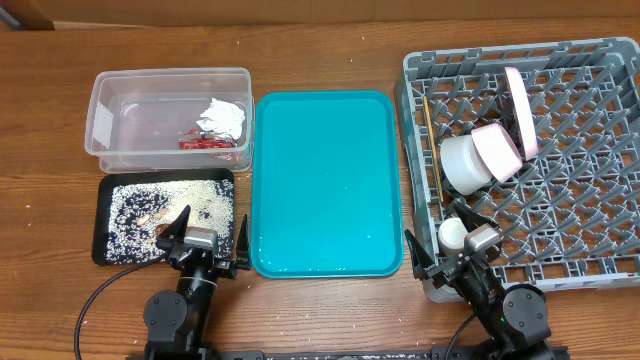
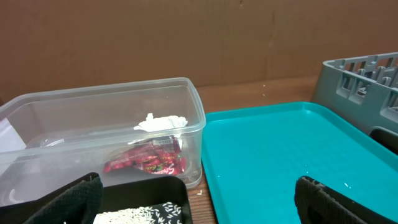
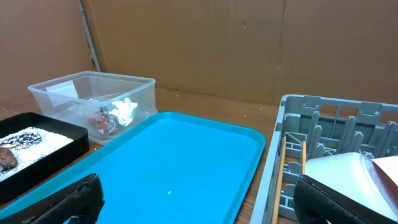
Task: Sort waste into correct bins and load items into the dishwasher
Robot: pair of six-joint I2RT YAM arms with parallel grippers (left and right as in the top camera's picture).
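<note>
Spread wide and released on both sides, left jaws and right jaws alike, gripping nothing.

Just ahead of the left jaws, slightly to their left: black tray (image 1: 100, 225) on the desk, holding the loose food scraps (image 1: 170, 205). Too grainy to pinch, probably; better tipped or scooped. Farther ahead: clear tub (image 1: 100, 120) holding the crumpled tissue (image 1: 225, 117) and the red-and-white wrapper (image 1: 205, 143), both soft and near weightless. Pinch either by a fold. Between the two sets of jaws: teal tray (image 1: 325, 180).

Touching or nearly touching the right jaws: near wall of the grey dish rack (image 1: 590, 200). Just ahead, inside it: small white cup (image 1: 452, 233). Beyond that: pale bowl (image 1: 462, 163), pink plate (image 1: 497, 152) leaning against it, white plate (image 1: 520, 110) on edge. Ahead-left, along the rack wall: chopsticks (image 1: 432, 145).

Judged stiff, smooth and breakable, all the crockery; grip at the rim. Take the thin, light sticks at mid-length. Looks fully sorted and loaded.
</note>
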